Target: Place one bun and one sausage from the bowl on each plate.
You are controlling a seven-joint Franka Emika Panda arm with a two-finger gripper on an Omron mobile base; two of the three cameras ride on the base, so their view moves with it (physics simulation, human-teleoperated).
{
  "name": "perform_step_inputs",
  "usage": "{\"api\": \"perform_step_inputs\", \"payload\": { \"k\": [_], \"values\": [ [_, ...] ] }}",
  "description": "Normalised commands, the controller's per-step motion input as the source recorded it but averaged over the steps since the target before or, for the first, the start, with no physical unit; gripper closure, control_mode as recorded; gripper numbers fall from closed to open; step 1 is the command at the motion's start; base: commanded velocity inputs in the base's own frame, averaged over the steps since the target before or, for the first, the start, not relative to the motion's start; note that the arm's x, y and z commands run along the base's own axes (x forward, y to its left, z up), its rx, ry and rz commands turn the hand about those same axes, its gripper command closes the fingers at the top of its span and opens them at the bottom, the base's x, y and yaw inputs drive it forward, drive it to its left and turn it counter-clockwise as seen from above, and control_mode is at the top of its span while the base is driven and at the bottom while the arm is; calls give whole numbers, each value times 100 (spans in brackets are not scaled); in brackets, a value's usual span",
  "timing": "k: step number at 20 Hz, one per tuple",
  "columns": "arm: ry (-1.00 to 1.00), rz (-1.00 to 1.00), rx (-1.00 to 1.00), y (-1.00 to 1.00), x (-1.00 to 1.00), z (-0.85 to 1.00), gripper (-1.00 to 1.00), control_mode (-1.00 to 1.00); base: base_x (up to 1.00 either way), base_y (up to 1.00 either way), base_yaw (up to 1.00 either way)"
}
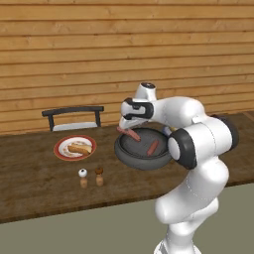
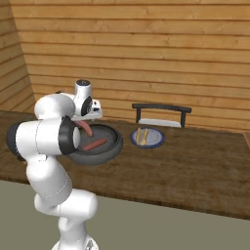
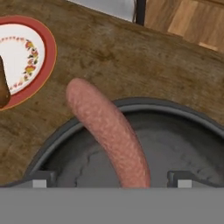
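On the wooden worktop, seen from the left base view, the red-rimmed plate lies at about nine o'clock from the bowl, well apart from it, and carries a bun. Behind that plate stands a dark chair in front of the wooden wall. At about five o'clock from the plate two small shakers stand side by side, one white-topped and one brown-topped.

The dark grey bowl sits mid-worktop. One sausage lies flat inside it toward three o'clock. A second sausage rests tilted over the bowl's rim at about ten o'clock, one end poking out past the rim. The jaws hang directly above this tilted sausage; in the hand view the jaws stand wide, a fingertip on either side of the sausage and not touching it.

From the right base view, the blue-grey plate lies at about two o'clock from the bowl, close beside it, with a pale bun lying on it, in front of a chair.
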Motion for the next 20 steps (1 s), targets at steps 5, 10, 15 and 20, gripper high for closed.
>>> {"api": "perform_step_inputs", "payload": {
  "k": [5,10,15,20],
  "values": [
    [2,1,0,1,43,-10,-100,-100,0,0,0],
    [3,0,0,0,36,-20,-100,-100,0,0,0],
    [0,0,0,0,0,-21,-100,-100,0,0,0],
    [0,0,0,0,-5,-20,-100,-100,0,0,0]
  ]
}}
